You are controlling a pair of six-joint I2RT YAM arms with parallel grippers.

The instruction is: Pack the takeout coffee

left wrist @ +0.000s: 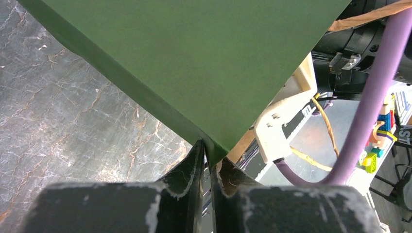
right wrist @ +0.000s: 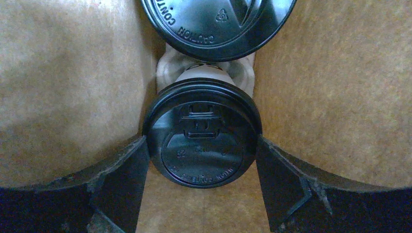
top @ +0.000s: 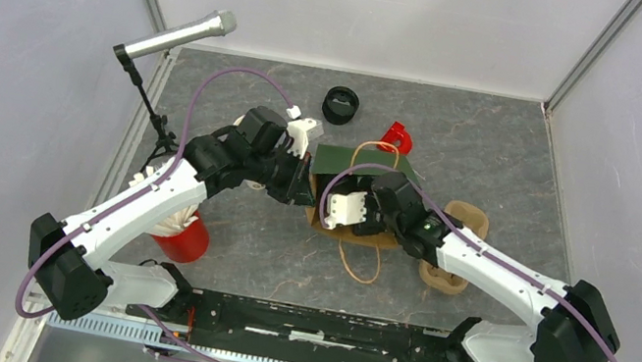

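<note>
In the right wrist view two takeout coffee cups stand inside a brown-lined bag point(right wrist: 63, 73), in a pale pulp carrier point(right wrist: 167, 65). The near cup's black lid point(right wrist: 201, 121) lies between the two fingers of my right gripper point(right wrist: 201, 155), which touch its rim on both sides. The far cup's lid point(right wrist: 218, 19) sits just beyond. In the top view the right gripper point(top: 364, 199) reaches down into the green bag point(top: 365, 164). My left gripper point(left wrist: 210, 155) is shut on the green bag's edge point(left wrist: 204, 58); in the top view it point(top: 305, 180) is at the bag's left side.
A second pulp carrier point(top: 452, 249) lies right of the bag. A stack of black lids point(top: 341, 105) and a red object point(top: 397, 137) sit behind it. A red cup of white sticks point(top: 180, 238) stands near left. A microphone point(top: 178, 34) on a stand leans at far left.
</note>
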